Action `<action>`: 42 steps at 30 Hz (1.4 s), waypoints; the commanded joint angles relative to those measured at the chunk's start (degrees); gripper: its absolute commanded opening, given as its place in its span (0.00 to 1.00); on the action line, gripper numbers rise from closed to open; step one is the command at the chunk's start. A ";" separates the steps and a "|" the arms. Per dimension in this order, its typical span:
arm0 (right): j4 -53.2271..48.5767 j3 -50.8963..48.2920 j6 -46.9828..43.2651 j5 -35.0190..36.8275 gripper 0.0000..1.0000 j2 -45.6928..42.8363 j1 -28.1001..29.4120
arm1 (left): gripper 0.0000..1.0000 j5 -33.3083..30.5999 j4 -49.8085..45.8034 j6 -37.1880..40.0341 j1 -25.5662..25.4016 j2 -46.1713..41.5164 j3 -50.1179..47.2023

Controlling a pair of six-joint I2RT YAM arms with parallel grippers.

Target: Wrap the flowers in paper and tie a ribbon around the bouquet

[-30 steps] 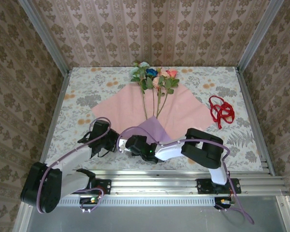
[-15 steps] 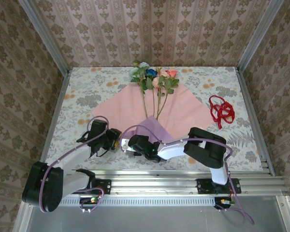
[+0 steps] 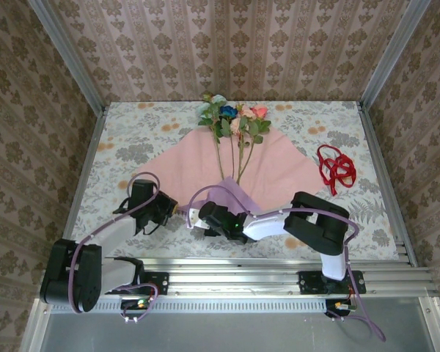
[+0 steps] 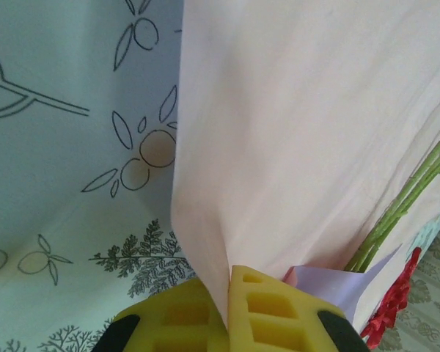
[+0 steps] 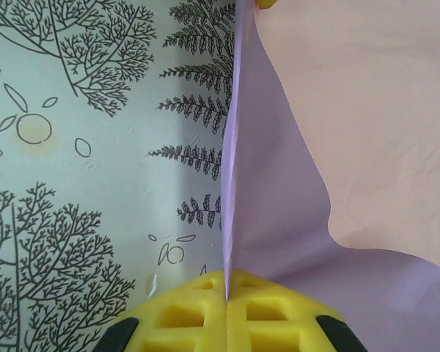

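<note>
The paper (image 3: 279, 165) lies spread pink side up, with a lilac flap (image 3: 233, 194) folded over at its near corner. The flowers (image 3: 232, 117) rest on it, blooms at the far edge and green stems (image 4: 403, 205) running toward me. My left gripper (image 3: 169, 207) is shut on the paper's pink near-left edge (image 4: 301, 132), which rises out of its yellow pads (image 4: 271, 308). Just to its right, my right gripper (image 3: 195, 217) is shut on the lilac flap's edge (image 5: 279, 242), which stands upright between its pads (image 5: 198, 315). The red ribbon (image 3: 335, 167) lies apart at the right.
The floral tablecloth (image 3: 125, 147) covers the table. Metal frame posts (image 3: 381, 147) and patterned walls close in the sides and back. A rail (image 3: 279, 268) runs along the near edge. Bare cloth lies left of the paper and round the ribbon.
My left gripper has slid left along the paper's near edge and is shut on it again. The right gripper has closed on the lilac flap and stayed almost in place.
</note>
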 commanded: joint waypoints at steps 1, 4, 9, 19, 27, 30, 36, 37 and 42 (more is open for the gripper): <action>-1.49 -1.12 4.35 -3.61 0.12 -2.96 -1.06 | 0.00 -0.24 0.43 2.65 0.93 -1.69 -0.83; -5.23 -0.72 11.14 -10.03 0.34 -6.16 -2.93 | 0.00 0.37 -0.93 4.01 -0.19 -2.78 -0.09; -11.68 0.14 26.38 -26.73 0.50 -12.82 -8.44 | 0.00 -1.47 -5.65 5.19 -3.34 -7.23 0.59; -18.81 8.41 52.83 -40.80 0.13 -4.70 -14.61 | 0.00 -5.20 -11.32 6.41 -7.89 -11.55 1.59; -29.28 17.61 60.96 -42.98 0.10 4.59 -15.99 | 0.00 -9.91 -18.43 11.92 -10.99 -11.94 7.30; -29.86 18.32 62.24 -43.21 0.11 6.42 -16.00 | 0.00 -11.82 -20.70 14.97 -14.23 -11.79 10.48; -29.35 16.43 62.26 -42.87 0.20 3.16 -17.20 | 0.00 -14.10 -25.68 21.41 -18.79 -7.55 15.87; -29.93 16.08 62.32 -42.81 0.20 2.09 -17.68 | 0.00 -14.74 -26.13 22.20 -19.34 -7.01 16.42; -32.65 13.23 62.02 -43.58 0.17 -2.17 -19.09 | 0.00 -16.65 -27.42 24.73 -20.89 -4.86 19.18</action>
